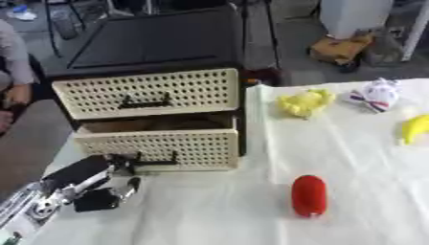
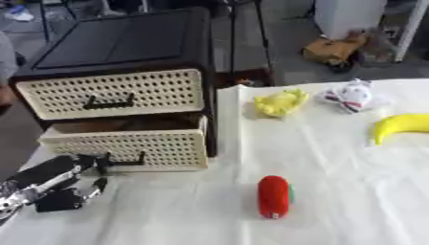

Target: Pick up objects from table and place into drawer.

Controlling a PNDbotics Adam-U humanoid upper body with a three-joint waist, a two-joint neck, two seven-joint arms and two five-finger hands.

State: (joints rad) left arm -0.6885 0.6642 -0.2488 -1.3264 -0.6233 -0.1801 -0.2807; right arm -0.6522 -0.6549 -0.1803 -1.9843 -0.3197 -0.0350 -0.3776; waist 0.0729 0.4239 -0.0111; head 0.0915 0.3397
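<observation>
Now pushing the pulled-out lower drawer [image 1: 159,146] with the left robot hand [image 1: 113,184].
Lying apart on the white-covered worktop [image 1: 218,210]: red object [image 1: 308,195] nearest, yellow toy [image 1: 305,103] beside the drawer cabinet [image 1: 151,72], white toy [image 1: 375,94] and banana [image 2: 402,125] further right. Showing no right robot hand.

A lab or workshop test area, by the look of it; a table draped in creased white cloth [image 1: 352,191] stands on a bare grey concrete floor [image 1: 293,28]; a brown cardboard box [image 1: 339,48] sits on that floor beside a white cabinet-like block [image 1: 356,14]; metal stand legs [image 1: 63,24] rise at the far left; a small black-framed drawer unit with cream perforated fronts [image 1: 151,93] serves as a prop.
</observation>
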